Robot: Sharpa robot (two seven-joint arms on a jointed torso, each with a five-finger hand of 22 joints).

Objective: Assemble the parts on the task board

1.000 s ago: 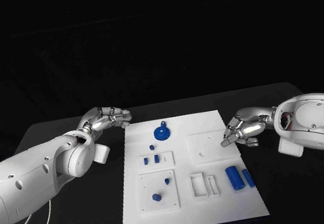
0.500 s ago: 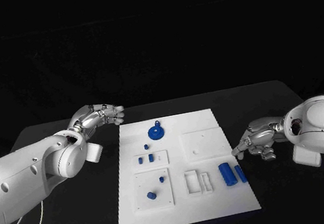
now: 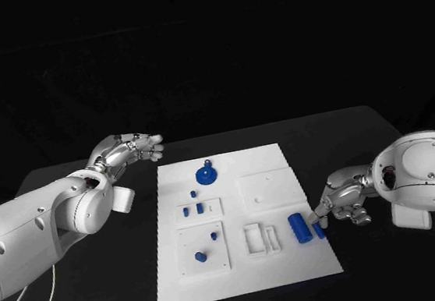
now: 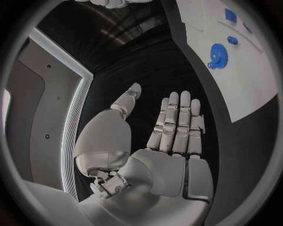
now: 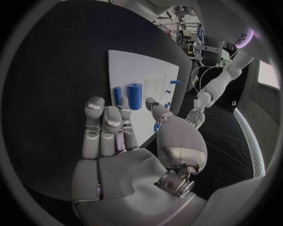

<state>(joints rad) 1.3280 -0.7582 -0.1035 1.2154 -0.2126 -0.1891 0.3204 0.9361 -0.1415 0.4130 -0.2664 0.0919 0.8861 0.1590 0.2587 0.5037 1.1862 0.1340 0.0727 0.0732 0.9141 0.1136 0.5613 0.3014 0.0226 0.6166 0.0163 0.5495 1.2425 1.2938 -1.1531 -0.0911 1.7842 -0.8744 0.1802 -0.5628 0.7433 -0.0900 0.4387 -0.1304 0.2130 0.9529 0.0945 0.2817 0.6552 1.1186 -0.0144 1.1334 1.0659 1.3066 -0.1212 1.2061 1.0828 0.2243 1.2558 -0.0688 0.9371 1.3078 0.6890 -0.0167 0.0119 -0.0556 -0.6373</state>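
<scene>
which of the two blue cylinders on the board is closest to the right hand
The thinner blue cylinder, at the task board's right edge, just by the right hand. The thicker blue cylinder lies one place further in.

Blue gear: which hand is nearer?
Left. The left hand hovers off the board's far left corner, near the blue gear; the right hand sits by the board's right edge, nearer the cylinders.

Left hand (image 4: 159,141): I see the palm open, fingers (image 4: 177,117) straight and side by side, thumb apart, holding nothing, above the black tabletop (image 4: 147,66). Task board (image 4: 236,56): white, beyond the fingertips. On it I log a blue gear-shaped part (image 4: 217,49), a small blue part (image 4: 232,40) beside it, and a blue block (image 4: 230,15) farther off.
</scene>
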